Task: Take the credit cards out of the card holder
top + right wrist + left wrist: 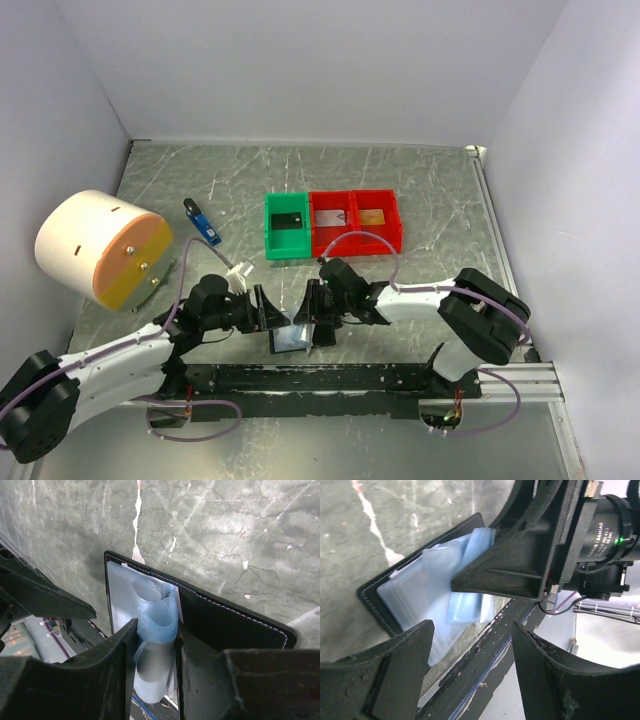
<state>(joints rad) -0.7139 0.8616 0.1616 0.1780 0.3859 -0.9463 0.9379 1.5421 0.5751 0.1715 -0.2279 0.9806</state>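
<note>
Three bins (268,226) (332,197) (397,220) are sitting far off, one green and two red. Three cards (289,221) (329,217) (371,217) are lying inside. One wallet (292,340) is lying near.

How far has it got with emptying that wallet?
Mostly done, it seems: a black card lies in the green bin, a grey card and a gold card in the red bins. Now the right gripper pinches the clear sleeves of the open card holder, the left gripper open beside it. Whether any card is inside, I cannot tell.
</note>
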